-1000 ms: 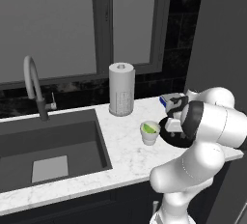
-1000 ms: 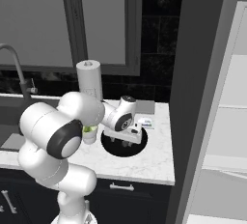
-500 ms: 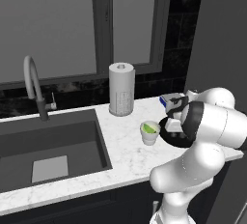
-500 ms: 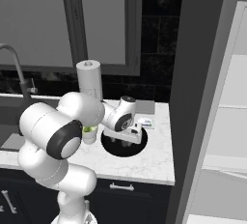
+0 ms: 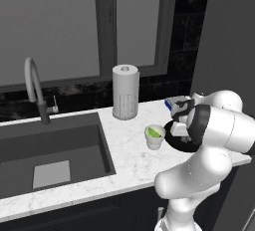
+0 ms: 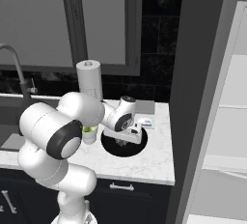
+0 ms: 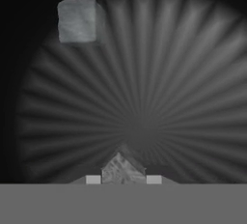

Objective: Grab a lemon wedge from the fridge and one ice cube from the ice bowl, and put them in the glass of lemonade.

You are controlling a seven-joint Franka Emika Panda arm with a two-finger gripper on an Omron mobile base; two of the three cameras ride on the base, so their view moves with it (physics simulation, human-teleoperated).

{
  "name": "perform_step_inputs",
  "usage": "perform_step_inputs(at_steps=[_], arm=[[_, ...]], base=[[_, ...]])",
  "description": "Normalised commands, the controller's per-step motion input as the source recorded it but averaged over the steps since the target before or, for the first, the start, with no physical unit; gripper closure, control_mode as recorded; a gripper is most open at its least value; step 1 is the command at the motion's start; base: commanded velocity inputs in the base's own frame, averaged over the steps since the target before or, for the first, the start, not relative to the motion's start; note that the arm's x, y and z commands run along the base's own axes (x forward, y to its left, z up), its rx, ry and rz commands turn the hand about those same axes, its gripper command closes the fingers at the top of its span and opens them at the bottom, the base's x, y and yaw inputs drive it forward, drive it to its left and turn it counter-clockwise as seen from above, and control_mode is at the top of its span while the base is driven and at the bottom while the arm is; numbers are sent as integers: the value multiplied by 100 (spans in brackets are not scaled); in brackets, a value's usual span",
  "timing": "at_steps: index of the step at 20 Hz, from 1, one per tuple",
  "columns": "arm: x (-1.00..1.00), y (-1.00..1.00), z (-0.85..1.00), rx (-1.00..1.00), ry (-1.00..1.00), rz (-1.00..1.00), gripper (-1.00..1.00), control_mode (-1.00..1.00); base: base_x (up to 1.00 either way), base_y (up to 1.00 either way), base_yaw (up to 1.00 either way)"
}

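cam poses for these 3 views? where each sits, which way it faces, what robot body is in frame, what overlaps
Left base view: behind-left of the arm, facing forward and down over sink and counter; arm at lower right.
Right base view: behind-right, facing the counter with the fridge at right; arm at lower left, gripper low in the ice bowl.
Hand view: looks down into the bowl; an ice cube sits between the fingertips.
Both base views share the paper towel roll and glass of lemonade.
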Motion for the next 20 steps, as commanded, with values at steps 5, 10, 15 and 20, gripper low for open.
perform_step_inputs(at_steps=[5,10,15,20], arm=[[0,0,3,0,0,0,100,-100],[0,0,37,8,-9,-1,100,-100],[0,0,39,8,-8,0,100,-100],[-2,0,45,8,-9,0,100,-100]], base=[[0,0,0],[0,0,0],[0,0,0],[0,0,0]])
